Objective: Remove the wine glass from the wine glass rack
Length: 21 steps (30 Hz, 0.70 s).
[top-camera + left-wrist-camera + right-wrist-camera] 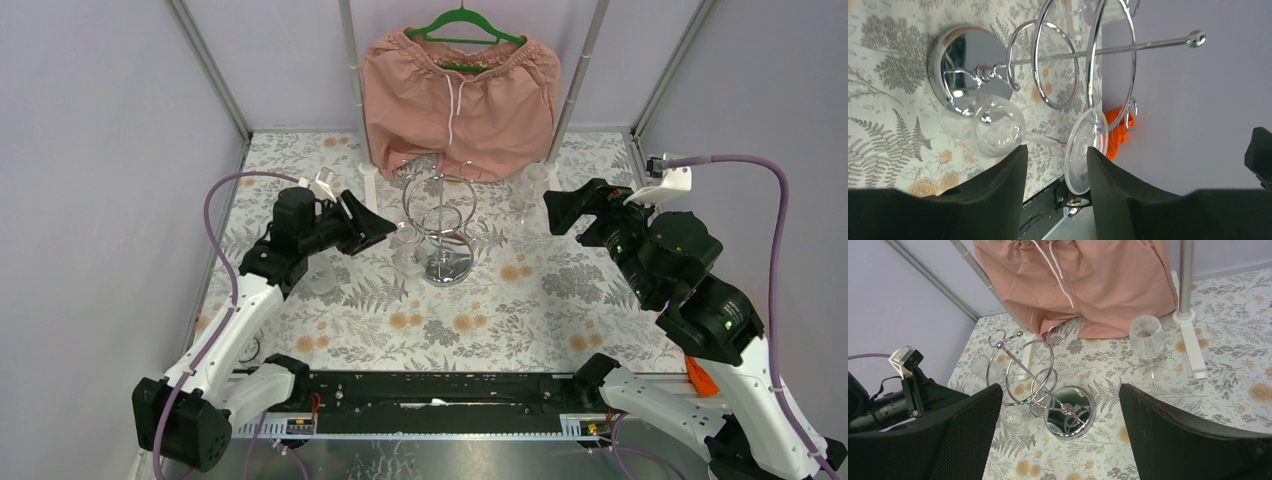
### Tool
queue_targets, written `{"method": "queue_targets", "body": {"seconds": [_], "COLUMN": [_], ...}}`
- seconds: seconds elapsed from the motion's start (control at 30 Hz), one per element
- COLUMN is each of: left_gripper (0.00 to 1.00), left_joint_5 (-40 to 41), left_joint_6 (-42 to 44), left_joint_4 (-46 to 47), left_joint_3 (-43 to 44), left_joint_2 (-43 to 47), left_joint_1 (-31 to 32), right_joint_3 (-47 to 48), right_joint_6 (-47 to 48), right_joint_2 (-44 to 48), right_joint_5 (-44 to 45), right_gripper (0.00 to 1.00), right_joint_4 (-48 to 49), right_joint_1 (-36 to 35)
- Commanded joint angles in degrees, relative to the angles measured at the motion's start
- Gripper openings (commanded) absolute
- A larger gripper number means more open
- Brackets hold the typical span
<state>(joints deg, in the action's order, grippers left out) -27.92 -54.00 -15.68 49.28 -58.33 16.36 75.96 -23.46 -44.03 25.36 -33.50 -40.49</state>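
Left wrist: left tool point(1055, 150) fingers apart, nothing clamped, glass stem just beyond the tips; wine glass point(983, 125) hangs upside down on rack point(1148, 45), foot at a ring, bowl beside the round mirror base. Right wrist: right tool point(1060, 388) wide apart, empty, up over the surface point(1108, 450); 2nd glass point(1147, 337) stands upright near pink shorts point(1088, 285) at the back. Top external: left tool close to rack on its left, right tool well apart on the other side.
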Motion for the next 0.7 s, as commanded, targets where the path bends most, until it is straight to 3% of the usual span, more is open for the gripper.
{"method": "queue_targets", "body": {"seconds": [0.0,0.3,0.67], "left_gripper": [0.54,0.52,0.40], "left_joint_5": [1.3,1.0,0.8], "left_joint_6": [-0.8,-1.8,-3.9], "left_joint_4": [2.9,4.6,7.0], "left_joint_3": [-1.9,-2.7,-3.8], "left_joint_2": [1.3,1.4,1.5], "left_joint_1": [1.3,2.0,4.0], "right_joint_3": [0.0,-0.5,-0.9], "right_joint_6": [-0.6,-0.8,-0.9], "right_joint_2": [-0.2,0.3,0.4], "right_joint_5": [-0.5,-0.3,0.1], "right_gripper": [0.95,0.95,0.95], "right_joint_4": [2.3,2.4,2.7], "right_joint_1": [0.2,0.1,0.1]}}
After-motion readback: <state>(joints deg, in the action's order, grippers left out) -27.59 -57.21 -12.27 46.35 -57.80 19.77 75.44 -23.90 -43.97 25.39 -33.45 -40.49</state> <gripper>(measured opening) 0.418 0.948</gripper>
